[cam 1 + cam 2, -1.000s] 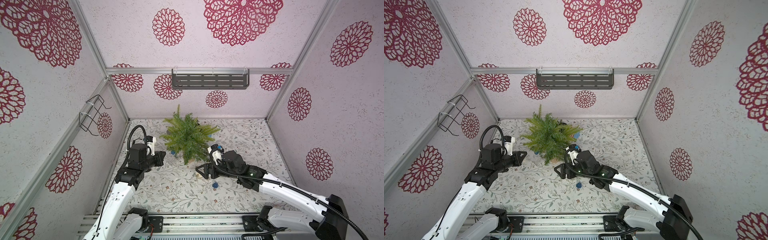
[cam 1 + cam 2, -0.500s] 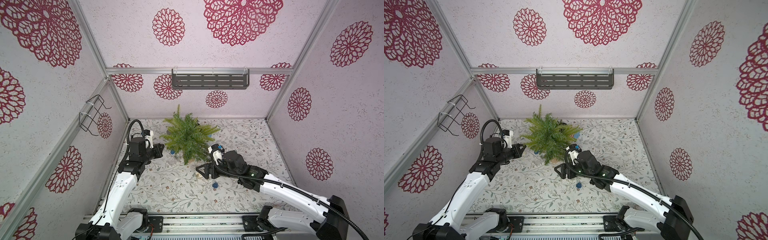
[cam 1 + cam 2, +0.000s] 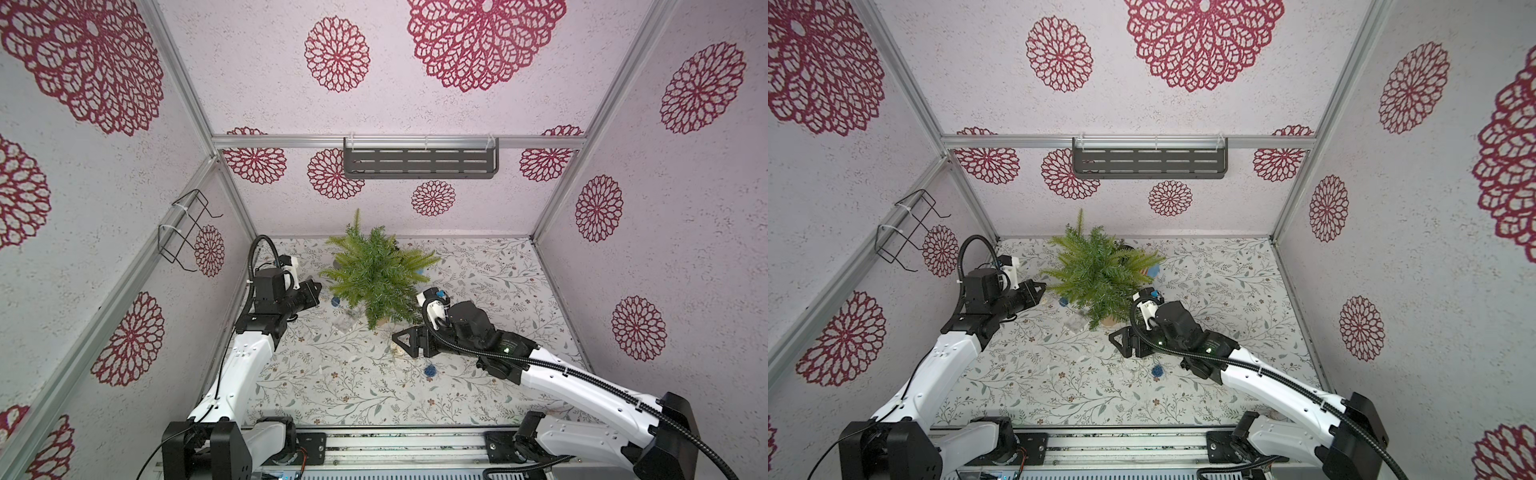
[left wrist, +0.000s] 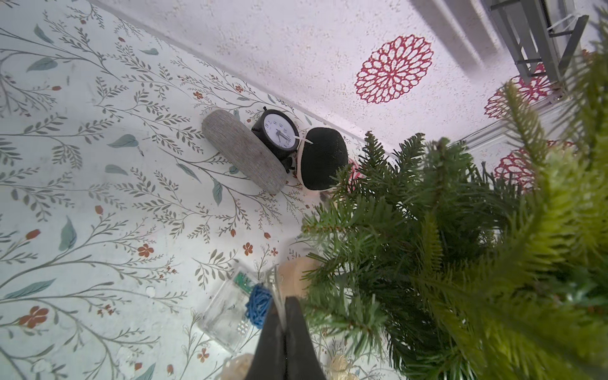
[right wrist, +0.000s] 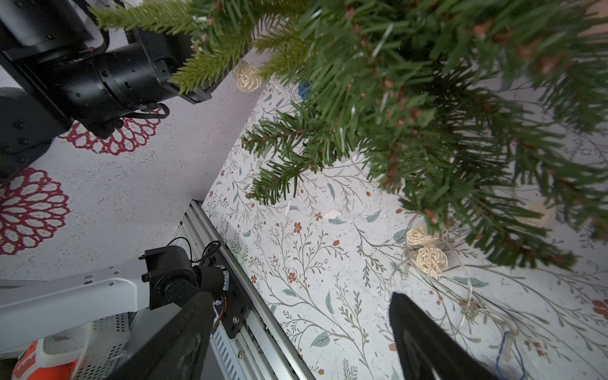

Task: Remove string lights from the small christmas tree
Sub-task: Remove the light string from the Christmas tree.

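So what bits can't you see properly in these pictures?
- Any lights inside the tree: needles hide them in both top views.
- Clock, left wrist view: a grey case covers part; numbers too small.
- Left fingers, left wrist view: cut off by the edge; shut, but whether they pinch wire is unclear.
- Trunk: branches mostly hide it in both top views.

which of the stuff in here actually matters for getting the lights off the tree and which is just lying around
For the job: small christmas tree; string lights, with their clear box.

Just lying about: black clock; grey oblong case; dark rounded pad; wall shelf; wire rack.
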Motion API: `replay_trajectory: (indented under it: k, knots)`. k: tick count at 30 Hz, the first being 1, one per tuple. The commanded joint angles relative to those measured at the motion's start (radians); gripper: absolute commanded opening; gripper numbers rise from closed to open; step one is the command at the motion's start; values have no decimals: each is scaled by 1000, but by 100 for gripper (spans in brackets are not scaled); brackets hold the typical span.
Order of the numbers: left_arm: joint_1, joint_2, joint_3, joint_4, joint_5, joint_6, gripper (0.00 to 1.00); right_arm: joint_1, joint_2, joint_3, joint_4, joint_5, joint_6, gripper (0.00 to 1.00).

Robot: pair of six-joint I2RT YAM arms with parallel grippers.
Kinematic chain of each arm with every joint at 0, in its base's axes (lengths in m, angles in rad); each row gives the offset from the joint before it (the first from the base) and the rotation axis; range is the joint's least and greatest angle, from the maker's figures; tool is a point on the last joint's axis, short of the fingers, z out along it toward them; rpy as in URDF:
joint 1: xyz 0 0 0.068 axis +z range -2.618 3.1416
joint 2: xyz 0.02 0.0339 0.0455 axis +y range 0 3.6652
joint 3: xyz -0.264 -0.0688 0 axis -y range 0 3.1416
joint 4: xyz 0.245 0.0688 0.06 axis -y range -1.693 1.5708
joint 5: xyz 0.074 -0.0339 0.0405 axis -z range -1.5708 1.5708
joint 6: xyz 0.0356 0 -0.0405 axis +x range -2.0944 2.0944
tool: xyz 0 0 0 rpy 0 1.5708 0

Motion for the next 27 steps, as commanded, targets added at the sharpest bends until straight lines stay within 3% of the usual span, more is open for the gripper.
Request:
replay_trajectory:
  k: [1,14,18,22,27]
  knots:
    - [17,0,-2,39,21,-2,0,4,-37,11,30,21,-26,87]
    - [74,-147,-43,-148,-31,17,0,4,-42,11,30,26,-29,87]
    - [70,-222,-75,-176,19,-25,0,3,-40,12,30,28,-32,87]
    - [39,-308,-97,-226,32,-51,0,2,-47,17,22,50,-42,87]
    - [-68,-376,-104,-283,9,-84,0,-3,-68,45,-35,108,-71,87]
